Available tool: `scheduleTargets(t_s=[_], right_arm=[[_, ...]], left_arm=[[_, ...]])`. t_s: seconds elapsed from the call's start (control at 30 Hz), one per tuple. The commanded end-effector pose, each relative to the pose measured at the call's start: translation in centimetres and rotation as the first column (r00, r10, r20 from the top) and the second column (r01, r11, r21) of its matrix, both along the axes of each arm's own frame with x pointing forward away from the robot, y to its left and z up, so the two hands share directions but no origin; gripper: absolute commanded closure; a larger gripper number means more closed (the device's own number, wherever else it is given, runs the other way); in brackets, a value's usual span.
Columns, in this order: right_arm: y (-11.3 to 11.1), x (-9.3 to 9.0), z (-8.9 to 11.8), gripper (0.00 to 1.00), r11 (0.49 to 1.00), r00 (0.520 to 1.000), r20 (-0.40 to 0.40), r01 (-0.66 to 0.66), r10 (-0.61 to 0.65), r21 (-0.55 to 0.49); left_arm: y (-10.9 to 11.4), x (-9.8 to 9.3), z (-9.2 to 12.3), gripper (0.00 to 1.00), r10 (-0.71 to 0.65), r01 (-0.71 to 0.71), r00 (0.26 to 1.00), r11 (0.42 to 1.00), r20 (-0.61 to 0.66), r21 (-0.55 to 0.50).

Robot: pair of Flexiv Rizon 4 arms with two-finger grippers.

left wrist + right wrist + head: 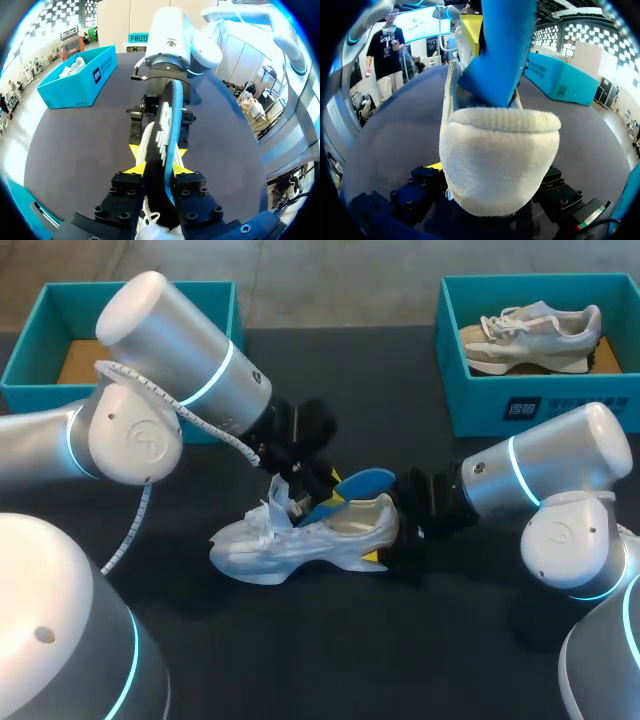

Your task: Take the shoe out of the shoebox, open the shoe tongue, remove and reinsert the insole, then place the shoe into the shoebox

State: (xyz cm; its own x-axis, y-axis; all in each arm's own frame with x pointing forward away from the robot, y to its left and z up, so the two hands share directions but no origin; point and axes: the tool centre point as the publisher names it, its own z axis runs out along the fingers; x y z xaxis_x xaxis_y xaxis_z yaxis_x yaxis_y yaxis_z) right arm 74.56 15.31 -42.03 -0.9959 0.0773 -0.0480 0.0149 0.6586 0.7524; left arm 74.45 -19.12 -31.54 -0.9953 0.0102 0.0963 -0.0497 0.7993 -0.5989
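A white shoe [300, 540] stands upright in the middle of the black table, toe toward my left arm. Its blue insole [362, 483] sticks up out of the opening. My left gripper [300, 495] is above the tongue area, shut on the insole [167, 130], with its yellow tips against both faces. At the heel my right gripper [385, 545] is shut on the shoe; the fuzzy heel [500, 155] fills the space between its fingers, and the insole [502, 50] rises ahead of it. An empty teal shoebox [30, 350] stands at the back left.
A second teal box [500, 405] at the back right holds another pale shoe [535, 335]. That box [75, 82] also shows past the shoe in the left wrist view. Bare black table [330, 650] lies in front of the shoe.
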Motion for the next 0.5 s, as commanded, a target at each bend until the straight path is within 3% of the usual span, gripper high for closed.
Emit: scheduleTargets(t_s=[0.03, 0.1, 0.5], right_arm=[[0.3, 0.0, -0.6, 1.0, 1.0, 1.0, 0.001, 0.003, -0.003, -0.005], [0.3, 0.0, -0.6, 1.0, 1.0, 1.0, 0.001, 0.003, -0.003, -0.005], [0.3, 0.0, -0.6, 1.0, 1.0, 1.0, 0.001, 0.003, -0.003, -0.005]], left_arm=[[-0.6, 0.5, -0.4, 0.91, -0.007, 0.006, 1.0, 1.0, -0.022, -0.013], [-0.7, 0.4, -0.3, 1.0, -0.009, 0.009, 1.0, 1.0, -0.021, -0.014], [-0.4, -0.4, 2.3, 1.0, -0.052, 0.049, 0.998, 0.995, -0.03, -0.083]])
